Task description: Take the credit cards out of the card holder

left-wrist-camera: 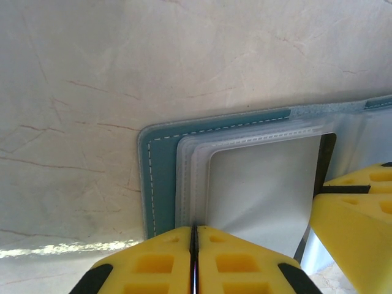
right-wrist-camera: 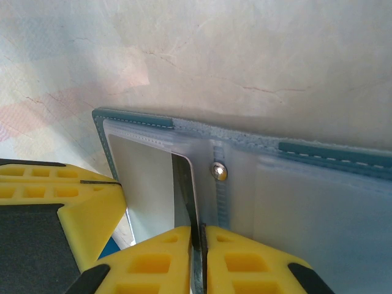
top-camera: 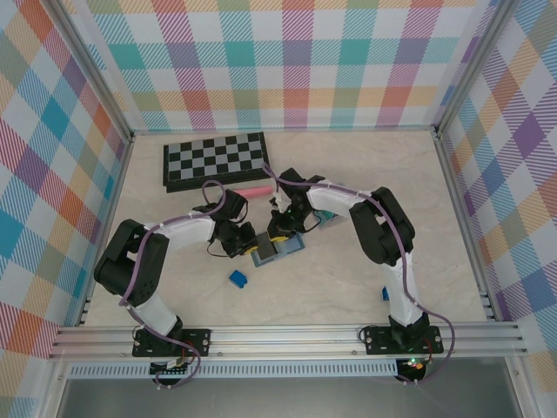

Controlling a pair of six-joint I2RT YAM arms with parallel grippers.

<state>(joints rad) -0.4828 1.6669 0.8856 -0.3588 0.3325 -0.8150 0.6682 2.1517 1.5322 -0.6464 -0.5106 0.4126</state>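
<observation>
Card holder [left-wrist-camera: 160,184], white stitching [left-wrist-camera: 214,127], silver snap [right-wrist-camera: 218,172]

Both arms reach inward, left tool [left-wrist-camera: 193,233] and right tool [right-wrist-camera: 199,233] pinched tight (tips close together).

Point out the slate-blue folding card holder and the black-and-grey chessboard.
slate-blue folding card holder [left-wrist-camera: 160,184], left wrist view, its stitched outer border.
black-and-grey chessboard [top-camera: 215,160], top external view, its middle.

The near table [top-camera: 348,292] stood open for passage, save one blue block [top-camera: 238,279] just before the card holder [top-camera: 283,250]. The far side was obstructed by a chessboard [top-camera: 216,159] and a pink stick [top-camera: 255,191]. The left gripper [top-camera: 250,248] and right gripper [top-camera: 279,234] crowded the holder's left and rear.
</observation>
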